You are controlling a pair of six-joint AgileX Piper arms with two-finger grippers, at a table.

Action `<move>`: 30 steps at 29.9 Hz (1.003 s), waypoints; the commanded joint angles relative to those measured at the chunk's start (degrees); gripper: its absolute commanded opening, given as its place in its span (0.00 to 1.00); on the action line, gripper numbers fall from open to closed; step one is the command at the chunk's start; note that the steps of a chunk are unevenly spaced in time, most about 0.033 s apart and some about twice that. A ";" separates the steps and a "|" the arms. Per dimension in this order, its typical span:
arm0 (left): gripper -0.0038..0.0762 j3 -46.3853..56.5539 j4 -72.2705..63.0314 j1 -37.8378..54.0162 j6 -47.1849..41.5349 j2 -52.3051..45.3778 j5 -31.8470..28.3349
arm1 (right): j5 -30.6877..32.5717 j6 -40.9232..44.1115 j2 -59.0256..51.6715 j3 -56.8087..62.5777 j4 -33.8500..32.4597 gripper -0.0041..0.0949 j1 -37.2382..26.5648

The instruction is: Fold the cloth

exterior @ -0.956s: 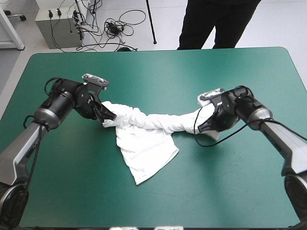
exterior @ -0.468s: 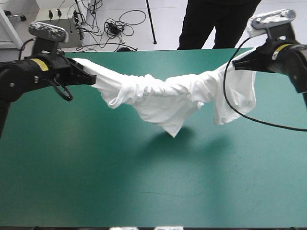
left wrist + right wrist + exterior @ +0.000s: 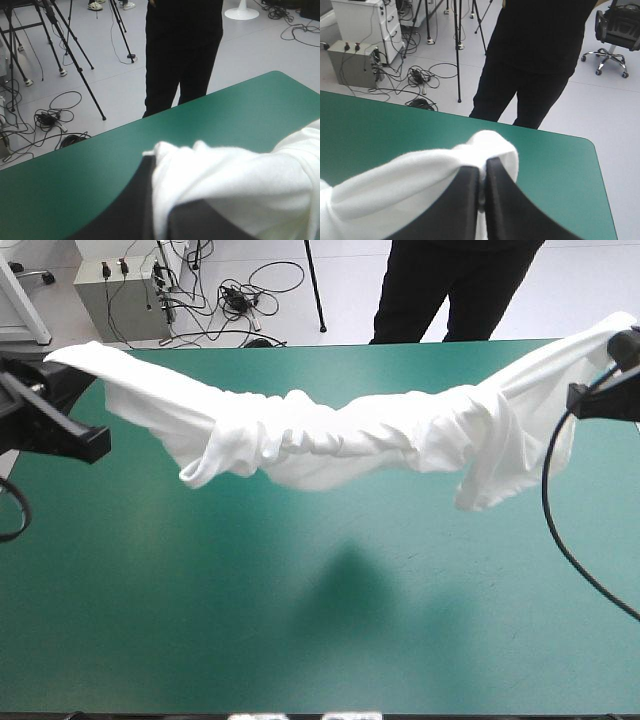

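Observation:
The white T-shirt (image 3: 330, 435) hangs in the air as a bunched, twisted band stretched across the table's far half. One loose fold (image 3: 490, 485) droops near its right end. My left gripper (image 3: 159, 192) is shut on the T-shirt's left end, and white cloth (image 3: 235, 185) wraps over one black finger. My right gripper (image 3: 482, 172) is shut on the T-shirt's right end, which bulges around the fingertips (image 3: 465, 185). Both arms are raised high, near the table's left and right edges.
The teal-green table (image 3: 150, 620) lies well below the shirt. The shirt's shadow (image 3: 340, 590) falls on the table's middle.
Earlier the T-shirt lay twisted on the table between low grippers. Both arms have risen and moved apart, and the shirt now hangs stretched and off the cover.

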 commanded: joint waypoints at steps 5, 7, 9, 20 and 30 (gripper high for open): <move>0.04 -1.03 1.43 -1.71 -0.84 -4.46 3.45 | -0.32 -0.96 -7.56 5.54 6.92 0.02 -0.22; 0.04 -0.18 2.48 -1.71 -2.67 -5.19 3.33 | -0.02 -0.96 -9.23 9.51 8.32 0.02 -0.22; 0.04 0.48 3.44 -1.71 -2.94 -5.29 3.43 | 0.08 -1.12 -10.62 14.29 9.99 0.02 -0.22; 0.04 21.49 15.50 -1.71 -8.88 -0.11 1.65 | -9.66 -2.72 -6.27 35.50 9.74 0.02 -0.22; 0.04 28.92 20.43 0.89 -12.31 18.18 -16.49 | -24.32 -2.83 14.87 36.72 3.34 0.02 -0.22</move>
